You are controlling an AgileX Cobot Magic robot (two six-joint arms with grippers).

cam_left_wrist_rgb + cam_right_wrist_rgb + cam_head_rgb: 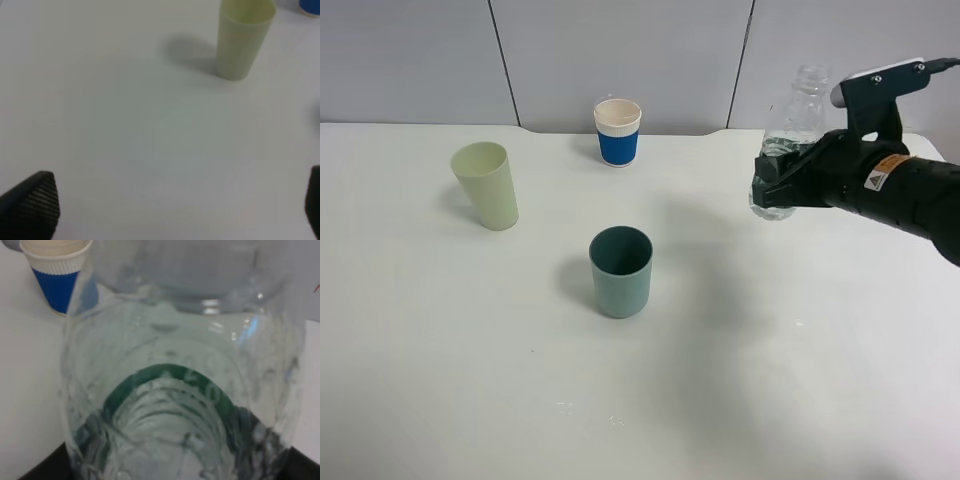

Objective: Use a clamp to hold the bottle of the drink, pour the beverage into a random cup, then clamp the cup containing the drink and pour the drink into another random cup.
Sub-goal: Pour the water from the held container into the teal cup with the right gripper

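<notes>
Right end effector (775,185) is gripping the small clear plastic bottle (805,105) aloft — first pour pending: centring over the teal plastic tumbler (621,275), then tipping. Left end effector (178,197) is gaping, empty.

The left gripper (172,205) stands wide open; its black, cross-hatched fingers (32,202) show only as tips at opposite edges, with white table (125,140) between them; well beyond them a pale yellow-green cup (242,42) stands on its base, narrowing downward, its rim partly cut off; its soft shadow (187,52) lies beside it; a sliver of a blue cup (311,6) shows past it.
</notes>
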